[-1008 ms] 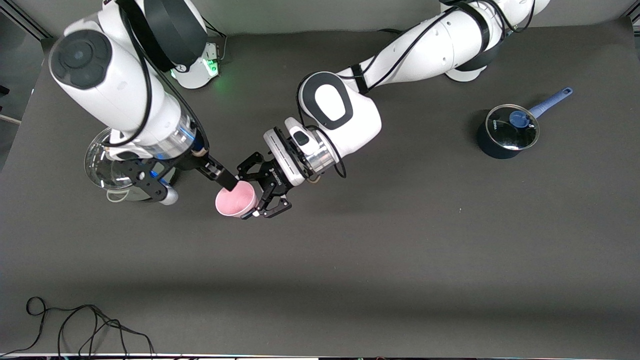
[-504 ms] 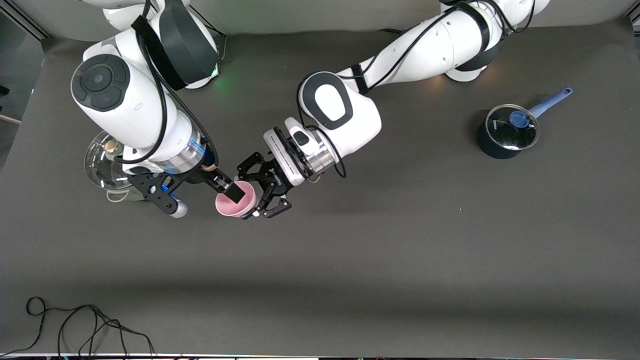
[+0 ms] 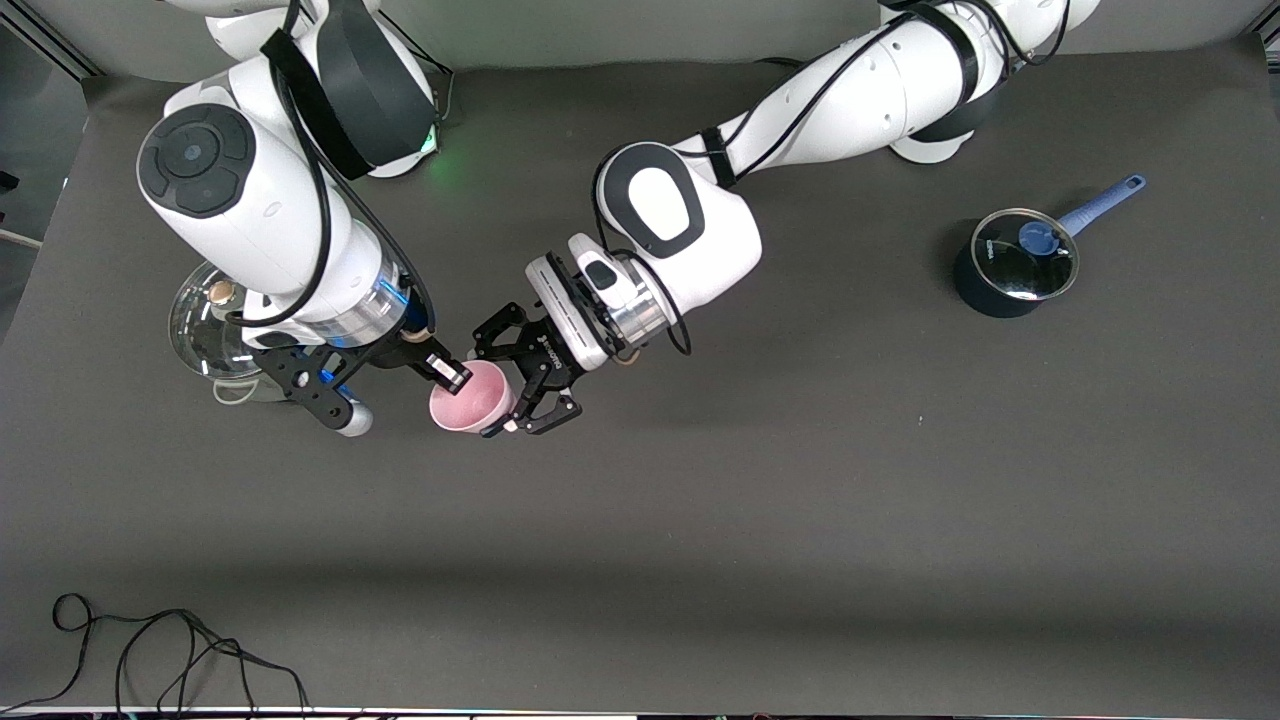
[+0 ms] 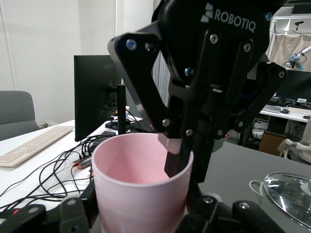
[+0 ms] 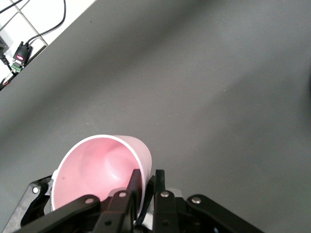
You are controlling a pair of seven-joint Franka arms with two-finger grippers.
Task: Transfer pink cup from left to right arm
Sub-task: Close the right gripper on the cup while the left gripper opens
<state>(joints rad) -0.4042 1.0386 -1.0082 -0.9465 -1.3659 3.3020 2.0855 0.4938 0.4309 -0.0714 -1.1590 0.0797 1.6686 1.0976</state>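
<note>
The pink cup (image 3: pixel 470 402) is held above the table's middle, tilted, its mouth up. My left gripper (image 3: pixel 497 388), a skeletal claw, is shut around the cup's body. The left wrist view shows its fingers on both sides of the cup (image 4: pixel 141 194). My right gripper (image 3: pixel 455 375), with bar fingers, pinches the cup's rim on the side toward the right arm's end. In the right wrist view, one finger (image 5: pixel 135 182) is inside the cup (image 5: pixel 97 170) and the other is outside the wall. The left wrist view shows the right gripper (image 4: pixel 182 160) coming down over the rim.
A dark blue pot (image 3: pixel 1010 265) with a glass lid and blue handle stands toward the left arm's end. A clear glass lid (image 3: pixel 205 320) lies under the right arm's wrist and also shows in the left wrist view (image 4: pixel 286 194). A black cable (image 3: pixel 150 650) lies at the near edge.
The right arm swung in. Its finger moved from deep in the cup's mouth to the rim, and the jaws narrowed onto the wall. The left gripper and cup stayed put.
</note>
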